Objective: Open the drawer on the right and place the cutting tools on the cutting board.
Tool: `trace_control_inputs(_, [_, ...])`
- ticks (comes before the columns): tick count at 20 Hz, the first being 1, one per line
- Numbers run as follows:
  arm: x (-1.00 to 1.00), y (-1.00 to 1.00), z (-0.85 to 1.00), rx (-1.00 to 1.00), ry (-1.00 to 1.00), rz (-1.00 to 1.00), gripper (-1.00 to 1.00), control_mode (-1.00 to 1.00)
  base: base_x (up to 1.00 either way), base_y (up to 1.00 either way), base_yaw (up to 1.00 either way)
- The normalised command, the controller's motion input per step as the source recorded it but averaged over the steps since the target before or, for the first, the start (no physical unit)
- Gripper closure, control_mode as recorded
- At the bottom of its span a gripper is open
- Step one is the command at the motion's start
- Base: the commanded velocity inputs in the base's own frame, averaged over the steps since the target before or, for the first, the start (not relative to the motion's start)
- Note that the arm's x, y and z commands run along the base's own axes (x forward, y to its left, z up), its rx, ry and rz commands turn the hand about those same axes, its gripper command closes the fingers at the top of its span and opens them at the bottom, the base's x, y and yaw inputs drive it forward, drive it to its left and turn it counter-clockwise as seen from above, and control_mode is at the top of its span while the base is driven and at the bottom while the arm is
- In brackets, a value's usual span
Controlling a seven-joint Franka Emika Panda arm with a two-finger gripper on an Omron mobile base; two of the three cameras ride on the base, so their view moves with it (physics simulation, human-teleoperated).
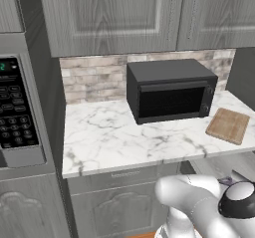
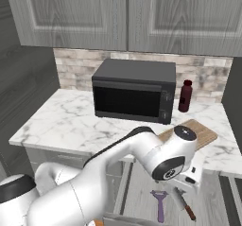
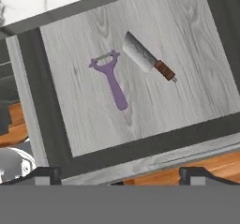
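The drawer (image 3: 140, 101) is seen pulled out below the worktop (image 2: 61, 121), and both cutting tools lie flat on its pale floor: a purple T-shaped tool (image 3: 112, 78) and, just beside it but apart, a knife (image 3: 147, 59) with a reddish-brown handle. The claw (image 3: 119, 174) is held above the drawer with its jaws spread as wide as they go and nothing between them. The cutting board (image 2: 191, 133) rests on the worktop near the front edge, right of the microwave (image 2: 134, 90), with a dark bottle (image 2: 185, 96) behind it. Both tools are judged light and stiff; the purple tool is best taken across its slim stem, the knife across its handle, since the smooth blade would likely slip. Because each lies flat, the fingertips must be brought right down to the drawer floor. Open floor is left around both tools, so the drawer walls are unlikely to be struck, but the worktop's overhanging edge should be cleared on the lift, and the board's bare surface offers ample room for setting down.
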Motion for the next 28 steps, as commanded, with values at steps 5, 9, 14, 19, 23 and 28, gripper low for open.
trace_control_inputs(5, [0.30, 0.00, -0.71, 0.00, -0.06, 0.26, -1.00, -1.00, 0.00, 0.00, 0.00])
trace_control_inputs(9, [0.47, 0.00, -0.52, -0.05, -0.02, 0.21, -1.00, -1.00, 0.00, 0.00, 0.00])
trace_control_inputs(14, [0.50, 0.00, -0.51, -0.10, 0.02, 0.15, -1.00, -1.00, 0.00, 0.00, 0.00])
trace_control_inputs(19, [0.14, 0.00, -0.73, -0.06, 0.01, 0.12, -1.00, -1.00, 0.00, 0.00, 0.00])
trace_control_inputs(23, [0.02, 0.00, -0.75, 0.00, 0.00, 0.09, -1.00, -1.00, 0.00, 0.00, 0.00])
trace_control_inputs(28, [0.00, 0.00, -0.53, 0.09, 0.00, 0.02, -1.00, -1.00, 0.00, 0.00, 0.00])
